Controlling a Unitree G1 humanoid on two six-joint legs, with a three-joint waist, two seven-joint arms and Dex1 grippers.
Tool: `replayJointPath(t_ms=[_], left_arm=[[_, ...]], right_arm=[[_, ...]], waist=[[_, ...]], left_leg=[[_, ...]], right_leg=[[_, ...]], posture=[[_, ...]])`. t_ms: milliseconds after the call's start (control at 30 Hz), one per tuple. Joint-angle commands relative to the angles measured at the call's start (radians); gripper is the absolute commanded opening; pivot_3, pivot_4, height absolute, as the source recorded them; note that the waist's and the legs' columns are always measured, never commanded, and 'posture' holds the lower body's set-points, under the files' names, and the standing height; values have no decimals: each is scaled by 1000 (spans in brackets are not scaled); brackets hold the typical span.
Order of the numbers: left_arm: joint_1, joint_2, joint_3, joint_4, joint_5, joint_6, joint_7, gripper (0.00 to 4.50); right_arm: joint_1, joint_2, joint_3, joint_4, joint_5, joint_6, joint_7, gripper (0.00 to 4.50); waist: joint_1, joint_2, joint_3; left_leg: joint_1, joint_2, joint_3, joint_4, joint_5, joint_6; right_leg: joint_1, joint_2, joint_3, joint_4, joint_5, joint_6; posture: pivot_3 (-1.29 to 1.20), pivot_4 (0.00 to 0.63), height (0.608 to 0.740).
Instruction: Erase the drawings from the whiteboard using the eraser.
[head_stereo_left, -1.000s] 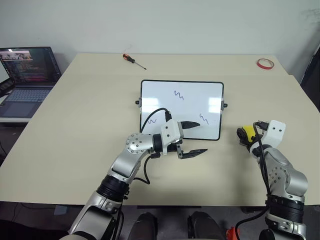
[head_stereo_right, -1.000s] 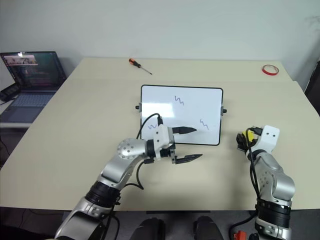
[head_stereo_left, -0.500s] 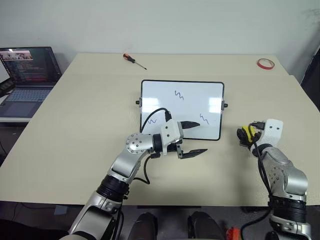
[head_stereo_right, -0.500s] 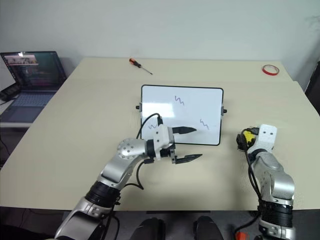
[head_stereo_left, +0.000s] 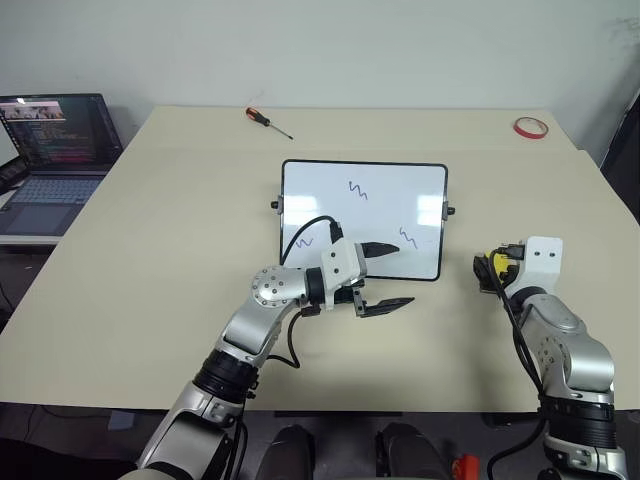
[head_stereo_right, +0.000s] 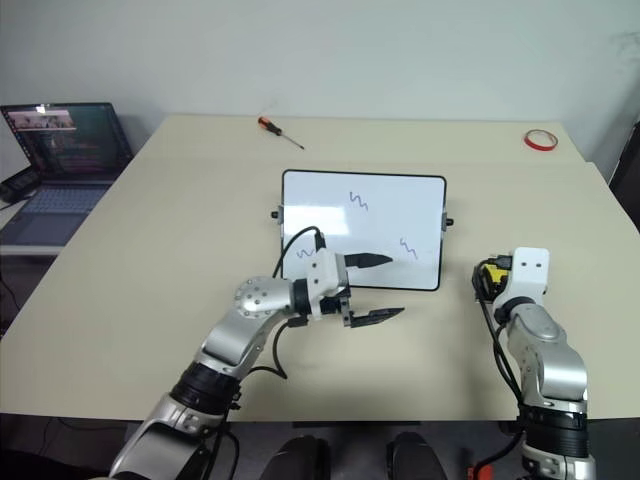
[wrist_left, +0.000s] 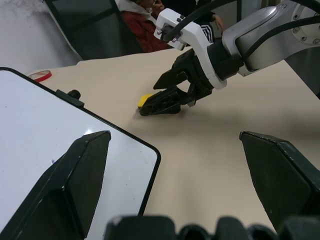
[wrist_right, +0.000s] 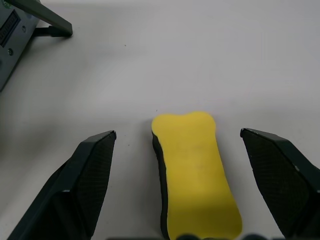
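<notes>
R gripper (wrist_right: 175, 190) jaws spread round eraser (wrist_right: 195, 170); L gripper (head_stereo_left: 385, 275) jaws spread.

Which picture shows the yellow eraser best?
The right wrist view: the eraser lies big and plain on the table between the open right gripper's fingers, untouched. The left wrist view shows a small yellow end of it; in the eye views the gripper hides most of it.

Laptop (head_stereo_left: 50, 160) cropped at edge; third drawing (head_stereo_left: 305, 242) possibly half-hidden.
</notes>
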Motion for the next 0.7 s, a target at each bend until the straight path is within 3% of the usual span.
replayJointPath(t_ms=[33, 167, 200, 233, 267, 367, 467, 567, 700], left_arm=[[-18, -5, 13, -13, 5, -23, 8, 4500], [-18, -6, 13, -10, 6, -25, 8, 4500], [-17, -6, 13, -11, 6, -25, 8, 4500], [-17, -6, 13, -10, 6, -26, 8, 4500], [-17, -7, 13, -10, 6, -26, 8, 4500], [-16, -8, 13, -11, 7, -27, 10, 4500], [-18, -10, 13, -9, 9, -28, 8, 4500], [-18, -12, 12, -9, 11, -30, 7, 4500], [-15, -13, 11, -12, 12, -30, 5, 4500]], right_arm=[[-13, 1, -6, -35, 1, 8, 3, 4219], [-5, -18, 14, -40, -15, 45, 14, 3878], [-3, -20, 16, -40, -14, 53, 16, 3470], [-3, -20, 16, -40, -13, 58, 16, 3470], [-4, -18, 15, -40, -12, 65, 13, 3122], [-8, -13, 9, -41, -9, 67, 12, 3122], [-11, -9, 5, -42, -8, 60, 11, 2573], [-10, -11, 7, -42, -10, 70, 9, 1568], [-13, -11, 6, -39, -12, 72, 6, 1568]], waist=[[0, 0, 0], [0, 0, 0], [0, 0, 0], [0, 0, 0], [0, 0, 0], [0, 0, 0], [0, 0, 0], [0, 0, 0], [0, 0, 0]], left_leg=[[0, 0, 0, 0, 0, 0], [0, 0, 0, 0, 0, 0], [0, 0, 0, 0, 0, 0], [0, 0, 0, 1, 0, 0], [0, 0, 0, 1, 0, 0], [0, 0, 0, 1, 0, 0], [0, 0, 0, 1, 0, 0], [-1, 0, 0, 1, 0, 0], [-1, 0, 0, 1, 0, 0]], right_leg=[[0, 0, 0, 0, 0, 0], [0, 0, 0, 0, 0, 0], [0, 0, 0, 0, 0, 0], [0, 0, 0, 0, 0, 0], [0, 0, 0, 0, 0, 0], [0, 0, 0, 0, 0, 0], [0, 0, 0, 0, 0, 0], [0, 0, 0, 0, 0, 0], [0, 0, 0, 0, 0, 0]], posture=[[0, 150, 740], [0, 150, 740], [0, 150, 740], [0, 150, 740], [0, 150, 740], [0, 150, 740], [0, 150, 740], [0, 150, 740], [0, 150, 740]])
